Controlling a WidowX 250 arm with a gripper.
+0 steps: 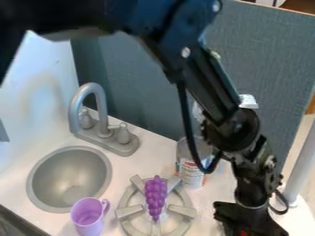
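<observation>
A black, jointed robot arm point(203, 76) enters at the upper left. Its thick upper section point(67, 14) spans the top left and bends near the top centre. From there, a slimmer black forearm point(212, 85), dotted with small silver bolts point(186, 52), slants down to the right. A thin black cable point(186, 124) hangs in a long curve beside it and loops back toward the bulky, rounded wrist point(234, 131). Below the wrist, narrower black joints point(253, 177) lead down to the black hand point(249, 223), which points downward at the lower right, partly cut off by the bottom edge. A small red spot point(243, 233) shows on it.
</observation>
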